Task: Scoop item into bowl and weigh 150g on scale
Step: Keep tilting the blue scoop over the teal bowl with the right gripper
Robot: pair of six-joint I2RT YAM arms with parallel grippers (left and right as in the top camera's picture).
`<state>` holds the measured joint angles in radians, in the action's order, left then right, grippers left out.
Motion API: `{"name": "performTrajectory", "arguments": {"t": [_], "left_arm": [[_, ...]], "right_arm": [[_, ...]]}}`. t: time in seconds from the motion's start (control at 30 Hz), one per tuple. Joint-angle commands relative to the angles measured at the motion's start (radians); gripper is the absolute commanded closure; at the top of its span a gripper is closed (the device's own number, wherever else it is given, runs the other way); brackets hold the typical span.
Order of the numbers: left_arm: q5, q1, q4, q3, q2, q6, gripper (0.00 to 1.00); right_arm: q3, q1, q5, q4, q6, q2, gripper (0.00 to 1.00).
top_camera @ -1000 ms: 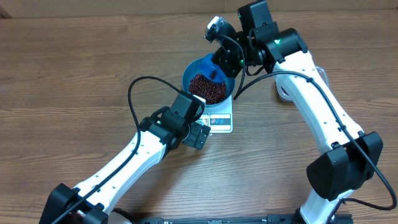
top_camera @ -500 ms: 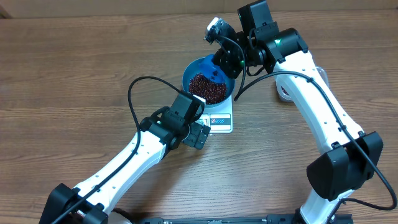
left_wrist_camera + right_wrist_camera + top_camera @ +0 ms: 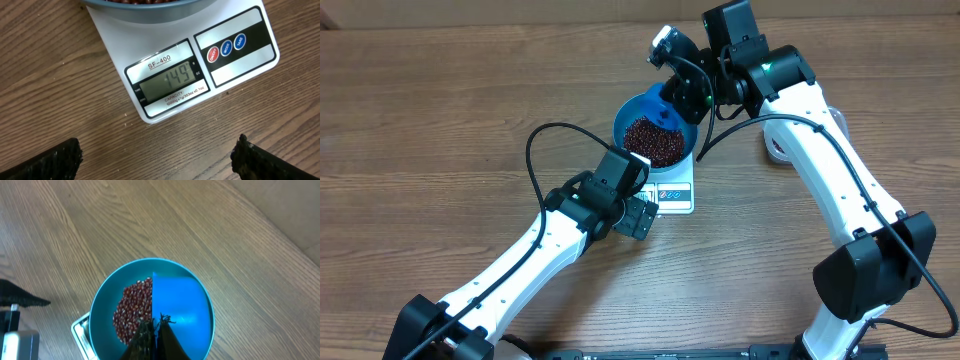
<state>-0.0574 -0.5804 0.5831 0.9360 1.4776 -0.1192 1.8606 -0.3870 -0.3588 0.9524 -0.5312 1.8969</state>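
The desk [image 3: 440, 110] is matt brown wood with visible grain, the scale [image 3: 185, 65] smooth white plastic with a slight gloss, the bowl [image 3: 120, 280] smooth, shiny blue plastic, the beans [image 3: 132, 310] smooth-skinned dull red-brown, and the left tool [image 3: 157, 160] has rough matt black fingers [image 3: 47, 162].

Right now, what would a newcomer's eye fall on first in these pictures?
The bright blue bowl of red-brown beans sits on the white scale at mid-table. The scale's display, facing the open left hand, reads 149. The right hand, shut on a blue scoop, hangs over the bowl.
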Motion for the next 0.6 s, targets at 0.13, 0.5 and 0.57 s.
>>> {"name": "performTrajectory", "arguments": {"t": [0.13,0.5,0.57], "left_arm": [[-0.013,0.005,-0.001,-0.002,-0.001,0.019,0.0],[-0.012,0.004,-0.003,-0.002,-0.001,0.019,0.0],[-0.013,0.004,-0.002,-0.002,-0.001,0.019,0.01]], "right_arm": [[0.03,-0.019,0.016,0.014,-0.014,-0.049,0.96],[0.03,-0.017,0.021,0.01,-0.019,-0.049,0.96],[0.03,-0.017,0.026,0.006,-0.019,-0.049,0.96]]}}
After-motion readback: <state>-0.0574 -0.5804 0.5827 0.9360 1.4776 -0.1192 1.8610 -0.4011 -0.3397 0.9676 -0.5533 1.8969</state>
